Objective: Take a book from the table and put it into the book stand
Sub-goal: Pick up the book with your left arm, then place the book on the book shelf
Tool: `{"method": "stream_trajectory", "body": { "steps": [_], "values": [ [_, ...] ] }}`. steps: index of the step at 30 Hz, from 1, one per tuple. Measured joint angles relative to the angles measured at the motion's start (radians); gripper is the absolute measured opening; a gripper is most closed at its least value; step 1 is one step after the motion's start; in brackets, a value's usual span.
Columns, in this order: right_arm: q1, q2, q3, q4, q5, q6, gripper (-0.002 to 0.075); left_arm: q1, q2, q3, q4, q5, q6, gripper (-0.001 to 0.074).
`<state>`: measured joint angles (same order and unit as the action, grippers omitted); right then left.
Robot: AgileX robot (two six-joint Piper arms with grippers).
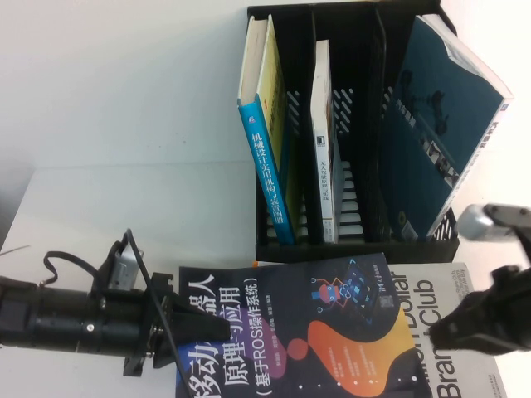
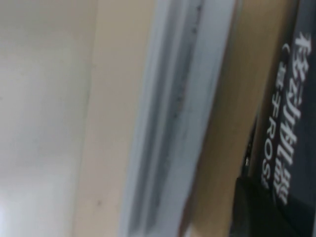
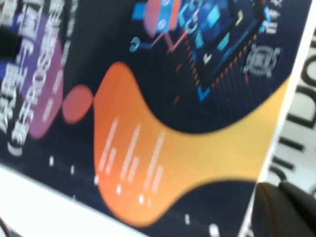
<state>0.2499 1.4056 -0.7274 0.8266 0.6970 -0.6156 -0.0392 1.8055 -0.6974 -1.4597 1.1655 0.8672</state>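
Fingers of the left end effector clamp the book at its left edge. We see its long axis running left-right across the bench, before the book stand. Right end effector: grip unclear, near the right edge.

We see the book with a dark navy cover, white Chinese title characters, and orange and purple blobs under a small cyan-and-orange figure. Beneath it lies a pale grey book with dark lettering. The book stand behind the book is black with slotted walls, holding a blue-spined book, a white-spined book and a teal-covered book. The tabletop is plain white.
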Motion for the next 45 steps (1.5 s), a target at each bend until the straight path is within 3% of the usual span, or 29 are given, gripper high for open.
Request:
{"method": "stream_trajectory", "body": {
  "steps": [8, 14, 20, 33, 45],
  "values": [
    [-0.032, -0.219, -0.05, -0.243, 0.068, 0.133, -0.0003, -0.002, -0.194, 0.0, 0.038, -0.029, -0.109, 0.0115],
    [-0.032, -0.327, -0.049, -0.325, 0.12, 0.183, -0.0003, -0.007, -0.369, 0.0, 0.052, -0.041, -0.179, 0.0114],
    [-0.032, -0.34, -0.049, -0.421, 0.175, 0.248, -0.0003, -0.065, -0.48, -0.067, 0.115, -0.042, -0.267, 0.0114],
    [-0.032, -0.342, -0.049, -0.544, 0.192, 0.308, -0.0003, -0.26, -0.5, -0.511, 0.33, -0.092, -0.542, 0.0114],
    [-0.032, -0.342, -0.049, -0.713, 0.194, 0.483, -0.0003, -0.27, -0.343, -1.0, 0.471, -0.06, -0.757, 0.0113]
  ]
}}
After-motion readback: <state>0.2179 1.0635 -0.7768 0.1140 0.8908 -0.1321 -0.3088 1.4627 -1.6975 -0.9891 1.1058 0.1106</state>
